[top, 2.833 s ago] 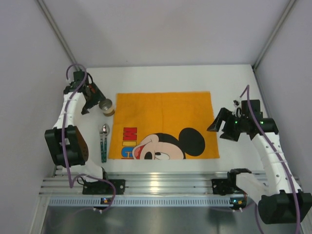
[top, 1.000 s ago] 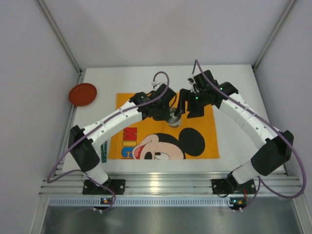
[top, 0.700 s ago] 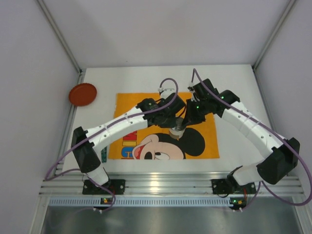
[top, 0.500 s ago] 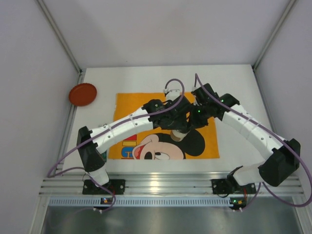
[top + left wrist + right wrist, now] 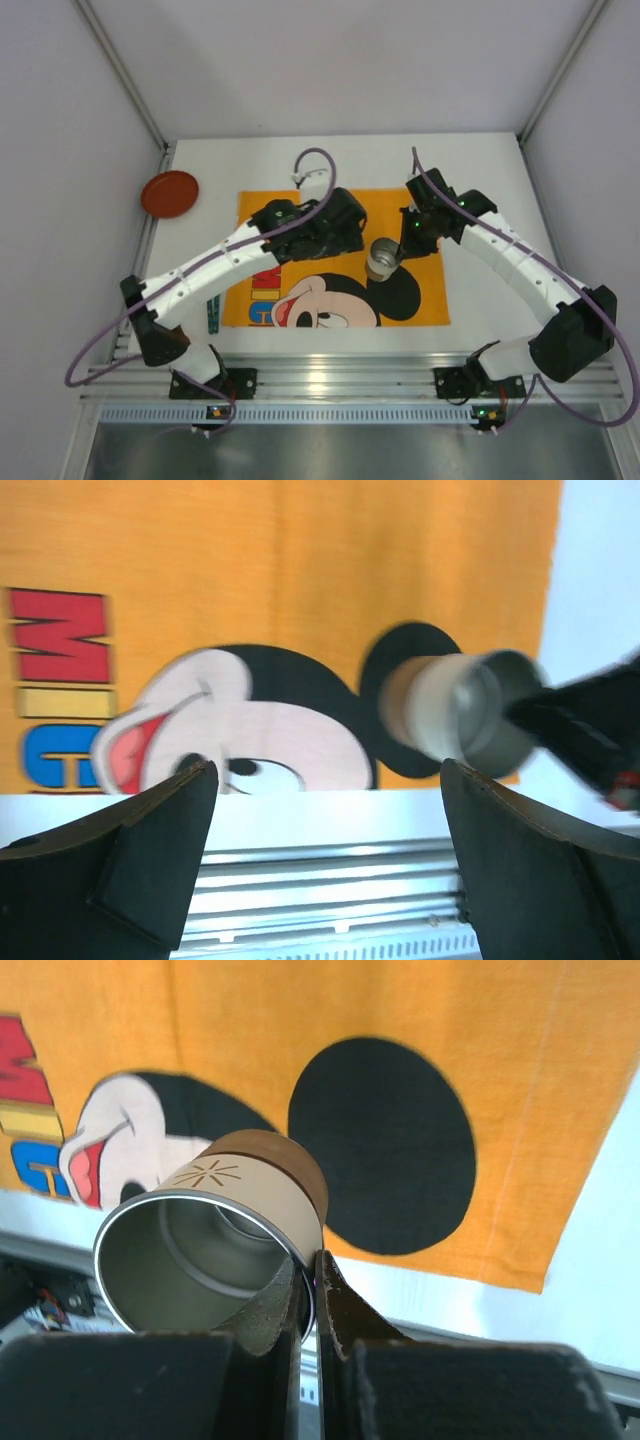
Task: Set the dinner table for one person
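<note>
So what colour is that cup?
The cup is beige with a brown base, metallic inside; clearest from the right wrist.

Own jaws wide apart; blurred cup over orange mouse cloth, right-arm jaws on rim.

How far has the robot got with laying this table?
Done: the orange cloth lies flat on the dinner table. In hand: the right gripper pinches the cup by its rim, tilted over the cloth; the left gripper is open, empty. Left, probably: setting the cup down and bringing over the red plate, which sits off the cloth.
</note>
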You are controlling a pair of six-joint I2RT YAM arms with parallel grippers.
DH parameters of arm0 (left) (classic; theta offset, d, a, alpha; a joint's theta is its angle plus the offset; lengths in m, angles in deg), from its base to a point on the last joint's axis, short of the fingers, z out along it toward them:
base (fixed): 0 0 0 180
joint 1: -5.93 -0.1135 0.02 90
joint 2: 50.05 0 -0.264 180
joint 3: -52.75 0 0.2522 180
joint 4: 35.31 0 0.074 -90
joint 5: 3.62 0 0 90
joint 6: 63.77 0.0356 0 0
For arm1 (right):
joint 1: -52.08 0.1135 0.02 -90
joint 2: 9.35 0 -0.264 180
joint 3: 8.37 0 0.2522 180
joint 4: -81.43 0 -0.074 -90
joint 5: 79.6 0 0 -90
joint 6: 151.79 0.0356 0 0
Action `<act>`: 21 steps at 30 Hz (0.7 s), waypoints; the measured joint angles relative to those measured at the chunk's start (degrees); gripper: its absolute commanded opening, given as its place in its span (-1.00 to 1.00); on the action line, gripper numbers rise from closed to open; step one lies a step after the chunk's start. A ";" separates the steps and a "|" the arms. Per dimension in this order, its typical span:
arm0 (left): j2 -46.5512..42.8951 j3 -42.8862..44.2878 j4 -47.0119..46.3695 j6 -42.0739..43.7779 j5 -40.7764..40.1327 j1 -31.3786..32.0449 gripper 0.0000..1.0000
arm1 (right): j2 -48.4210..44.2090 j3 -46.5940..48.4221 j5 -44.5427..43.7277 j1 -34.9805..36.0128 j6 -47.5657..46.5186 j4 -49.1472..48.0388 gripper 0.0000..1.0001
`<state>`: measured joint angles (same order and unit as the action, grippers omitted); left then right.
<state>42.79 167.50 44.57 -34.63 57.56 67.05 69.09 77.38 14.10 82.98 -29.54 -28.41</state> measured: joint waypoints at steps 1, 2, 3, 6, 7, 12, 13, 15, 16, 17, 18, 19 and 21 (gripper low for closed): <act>-3.37 -2.78 0.35 0.42 -0.42 -1.99 0.96 | 0.59 0.55 -0.20 -1.20 -0.33 0.15 -1.00; -6.27 -4.92 0.52 1.11 -0.66 -4.26 0.96 | 1.44 1.36 -0.35 -2.58 -0.59 0.22 -1.00; -9.42 -7.45 0.28 2.29 -0.59 -7.69 0.97 | 2.38 2.21 -0.31 -3.76 -0.85 0.20 -1.00; -19.45 -16.11 -2.54 7.30 -0.85 -20.70 0.96 | 6.58 6.75 -0.44 -7.96 -2.16 0.13 -1.00; -22.01 -18.75 -4.26 9.27 -0.81 -24.44 0.97 | 8.15 8.50 -0.55 -9.18 -2.56 0.09 -1.00; -25.88 -28.70 -13.79 22.36 6.38 -38.88 0.96 | 19.19 19.61 -0.63 -14.29 -3.74 0.04 -1.00; -24.00 -28.79 -14.93 23.82 7.87 -40.54 0.92 | 22.49 22.84 -1.07 -14.86 -3.89 -0.13 -1.00; -18.62 -28.04 -17.35 26.36 10.58 -43.52 0.83 | 27.80 27.63 -2.08 -15.34 -4.15 -0.37 -1.00; -15.30 -27.63 -18.58 27.26 11.89 -44.74 0.78 | 30.53 29.94 -2.99 -15.39 -4.15 -0.46 -1.00; -12.15 -27.47 -19.71 28.09 13.07 -45.68 0.77 | 33.20 32.13 -3.80 -15.39 -4.17 -0.52 -1.00; -9.05 -27.39 -20.48 28.92 14.43 -46.64 0.76 | 35.45 33.88 -4.57 -15.39 -4.13 -0.44 -1.00; -7.10 -27.39 -20.87 29.42 15.47 -47.28 0.76 | 37.92 35.80 -5.68 -15.43 -3.98 -0.44 -1.00; -3.93 -27.39 -21.57 30.64 17.84 -48.41 0.76 | 41.81 38.42 -7.69 -15.58 -3.54 -0.42 -1.00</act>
<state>38.86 140.11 23.00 -3.99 75.39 18.64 110.90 115.80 6.41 67.39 -33.08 -28.83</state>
